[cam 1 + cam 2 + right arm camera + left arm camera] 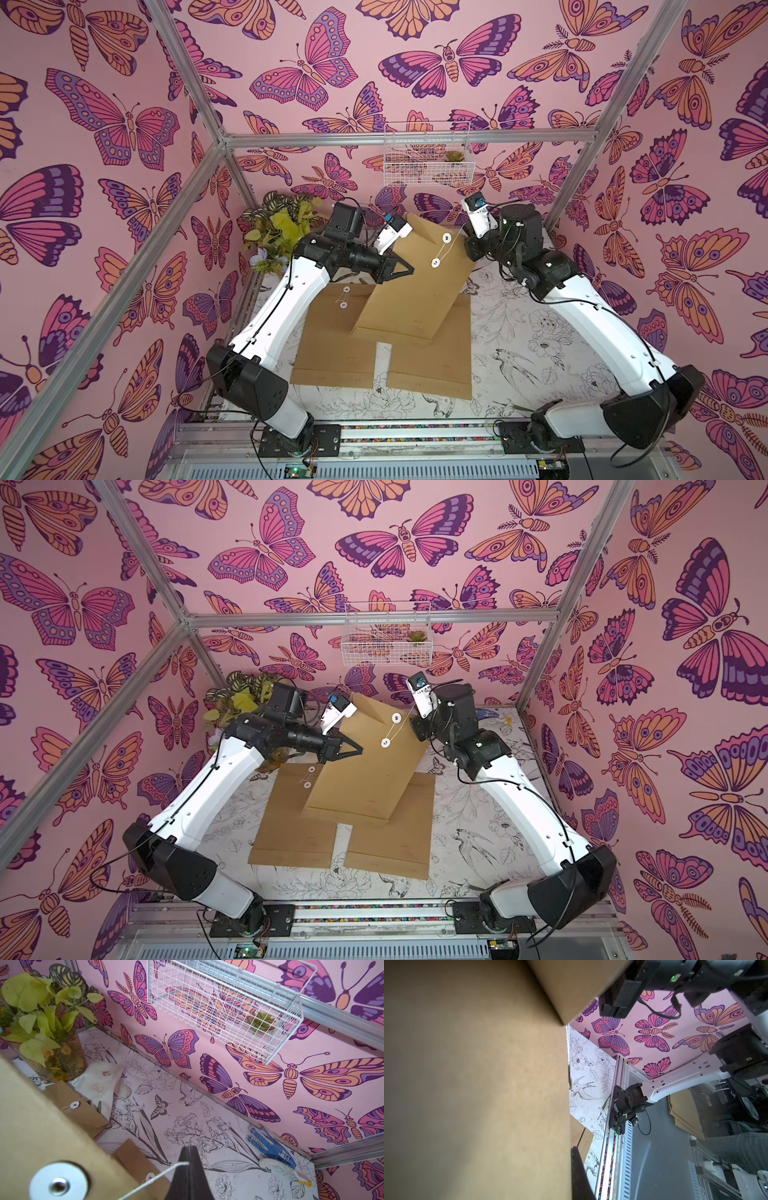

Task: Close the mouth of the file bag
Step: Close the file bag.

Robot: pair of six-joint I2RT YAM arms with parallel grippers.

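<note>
While two spare bags (332, 349) lie flat on near desk (519, 374), I hold file bag (411, 299) tilted over them, mid-scene, so discs face up, reachable. My left claw (409, 271) clamped on its left edge: steadies it against pull. Farther right, my right claw (188, 1150) pinched tight on string (158, 1176), taut from lower disc, likely for winding round upper disc. Mouth, I judge, not yet secured.

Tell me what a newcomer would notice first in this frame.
The tilted brown file bag stands raised mid-table, its edge clamped by the left gripper. Beside its far end, the right gripper pinches the bag's white string. Pink butterfly walls surround everything.
</note>
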